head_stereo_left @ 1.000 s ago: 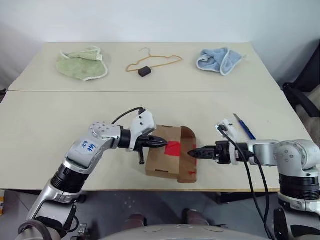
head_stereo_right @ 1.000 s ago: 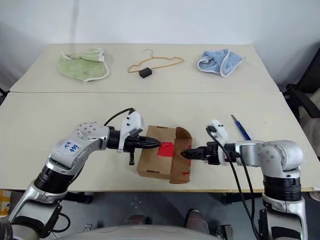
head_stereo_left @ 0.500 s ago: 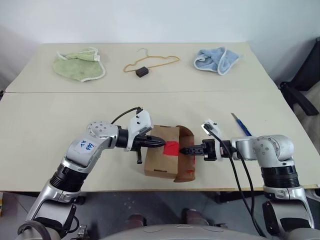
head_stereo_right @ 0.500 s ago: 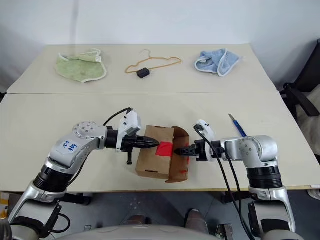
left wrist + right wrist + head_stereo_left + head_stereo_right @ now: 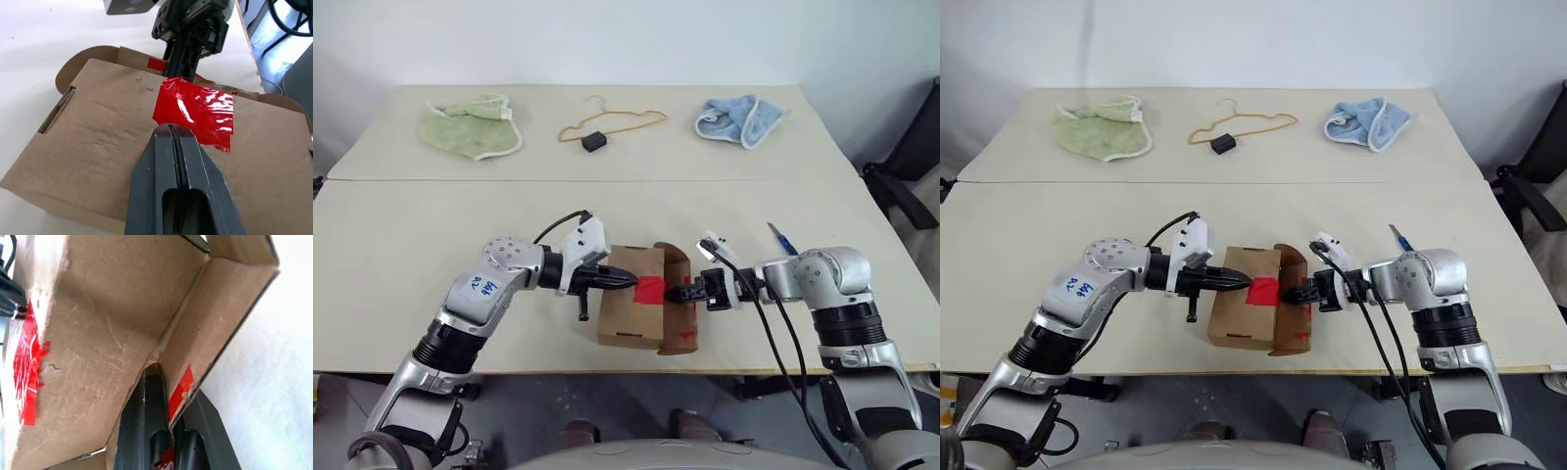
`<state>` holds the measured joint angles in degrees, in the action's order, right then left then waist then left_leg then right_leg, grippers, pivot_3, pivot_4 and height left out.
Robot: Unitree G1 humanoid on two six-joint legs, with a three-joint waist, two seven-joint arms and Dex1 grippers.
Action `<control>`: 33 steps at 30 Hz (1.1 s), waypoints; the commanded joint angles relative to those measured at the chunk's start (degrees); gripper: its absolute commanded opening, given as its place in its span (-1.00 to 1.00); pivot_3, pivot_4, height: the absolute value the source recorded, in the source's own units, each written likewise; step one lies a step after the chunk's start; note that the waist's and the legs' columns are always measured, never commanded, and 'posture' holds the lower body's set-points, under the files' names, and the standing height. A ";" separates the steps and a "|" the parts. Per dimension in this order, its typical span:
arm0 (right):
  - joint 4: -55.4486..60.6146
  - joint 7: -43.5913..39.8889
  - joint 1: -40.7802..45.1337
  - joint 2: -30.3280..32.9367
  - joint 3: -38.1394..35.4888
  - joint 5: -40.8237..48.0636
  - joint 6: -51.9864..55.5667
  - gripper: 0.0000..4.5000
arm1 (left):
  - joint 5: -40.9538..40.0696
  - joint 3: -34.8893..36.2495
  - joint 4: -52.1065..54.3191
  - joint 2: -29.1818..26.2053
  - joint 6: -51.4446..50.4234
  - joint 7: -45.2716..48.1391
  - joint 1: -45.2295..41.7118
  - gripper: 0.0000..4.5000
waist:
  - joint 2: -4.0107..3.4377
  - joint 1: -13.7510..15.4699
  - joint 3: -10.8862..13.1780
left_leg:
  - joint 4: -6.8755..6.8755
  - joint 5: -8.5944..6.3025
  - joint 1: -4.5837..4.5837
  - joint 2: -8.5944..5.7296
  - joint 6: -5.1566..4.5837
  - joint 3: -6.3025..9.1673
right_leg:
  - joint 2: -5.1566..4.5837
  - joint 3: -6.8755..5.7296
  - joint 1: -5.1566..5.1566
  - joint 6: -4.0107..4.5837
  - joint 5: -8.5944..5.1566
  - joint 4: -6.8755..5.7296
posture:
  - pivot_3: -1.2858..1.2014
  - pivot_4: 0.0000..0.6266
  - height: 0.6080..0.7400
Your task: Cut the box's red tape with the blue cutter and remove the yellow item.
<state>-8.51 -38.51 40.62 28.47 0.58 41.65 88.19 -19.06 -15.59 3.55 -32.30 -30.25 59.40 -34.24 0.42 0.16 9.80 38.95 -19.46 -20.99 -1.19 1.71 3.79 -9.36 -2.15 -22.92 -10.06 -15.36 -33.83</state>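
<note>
— Pincer states? Left pincer (image 5: 171,128) is closed and empty, its tip pressing the red tape (image 5: 195,111) atop the box (image 5: 631,308).
— Right pincer (image 5: 677,293)?
— Clamped on the box's opened flap (image 5: 215,323). Farther right on the table (image 5: 391,264), the blue cutter (image 5: 780,239) lies untouched.

Plain brown box (image 5: 628,311), glossy red tape (image 5: 195,112), blue cutter (image 5: 781,239).

A blue handwritten mark on the left arm's white sticker (image 5: 485,286) cannot be read.
</note>
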 commanded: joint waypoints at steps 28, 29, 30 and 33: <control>-5.85 -4.18 39.38 40.67 38.86 18.15 4.31 -0.99 | 10.26 -6.64 -16.44 29.53 20.11 -11.38 -0.24 -1.00 | -0.34 1.55 0.29 | 0.12 -0.09 -0.93 -0.14 -0.14 -0.10 | -0.14 -0.09 -0.72 -0.22 0.12 0.39 | 0.03 -0.52 1.00; -5.60 -4.49 41.23 40.78 41.08 18.78 4.31 -0.99 | 10.43 -6.56 -16.55 29.72 20.32 -11.87 0.23 -1.00 | -0.35 1.57 0.29 | 0.16 -0.09 -1.05 -0.15 -0.14 -0.09 | -0.14 -0.09 -0.81 -0.23 0.12 0.39 | 0.03 -0.52 1.00; -5.53 -4.70 42.89 40.73 42.94 19.56 4.31 -0.99 | 10.49 -6.42 -16.64 29.87 20.53 -12.31 0.64 -1.00 | -0.35 1.62 0.29 | 0.18 -0.09 -1.14 -0.16 -0.14 -0.09 | -0.14 -0.09 -0.89 -0.26 0.14 0.40 | 0.03 -0.52 1.00; -5.62 -4.85 46.04 40.48 47.12 21.58 4.31 -0.99 | 10.86 -6.09 -16.53 29.92 20.81 -12.98 1.18 -1.00 | -0.35 1.60 0.30 | 0.17 -0.09 -1.21 -0.17 -0.15 -0.06 | -0.14 -0.12 -0.92 -0.26 0.14 0.44 | 0.03 -0.52 1.00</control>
<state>-15.37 -42.49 84.78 67.98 46.13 60.82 92.30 -8.83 -20.81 -13.66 -3.03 -9.55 47.04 -33.79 0.07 1.76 10.10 39.12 -19.55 -22.21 -1.35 1.56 3.73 -9.50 -2.29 -23.84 -10.32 -15.22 -33.38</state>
